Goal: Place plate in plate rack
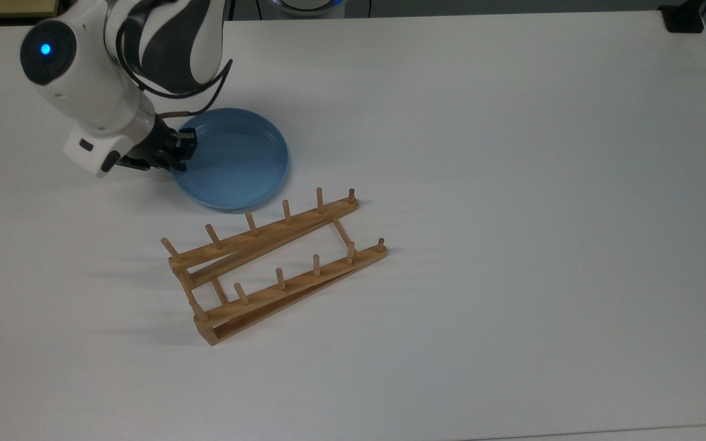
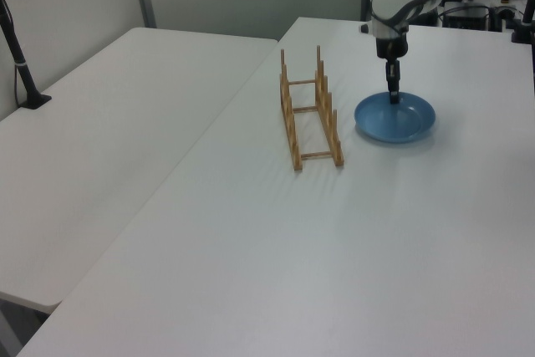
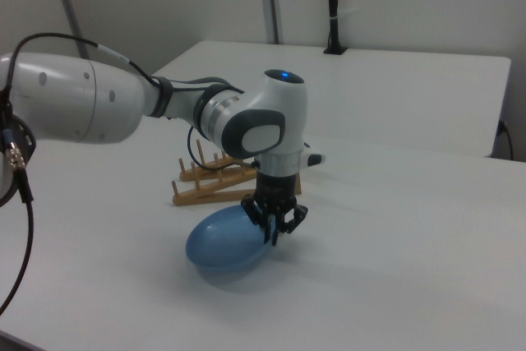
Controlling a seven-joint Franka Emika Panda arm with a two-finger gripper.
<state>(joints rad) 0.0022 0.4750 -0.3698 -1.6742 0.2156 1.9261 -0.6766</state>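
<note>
Upper left in the top view, the claw pinches the plate by its left rim. The rack stands on the counter just below the plate, rails running lower-left to upper-right.

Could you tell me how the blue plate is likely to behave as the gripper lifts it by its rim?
The plate looks rigid, so it should not flex. Its glossy surface may slip between the gripper's fingers. Held at one edge, in the right view it already hangs tilted, so it will probably swing or pivot.
</note>
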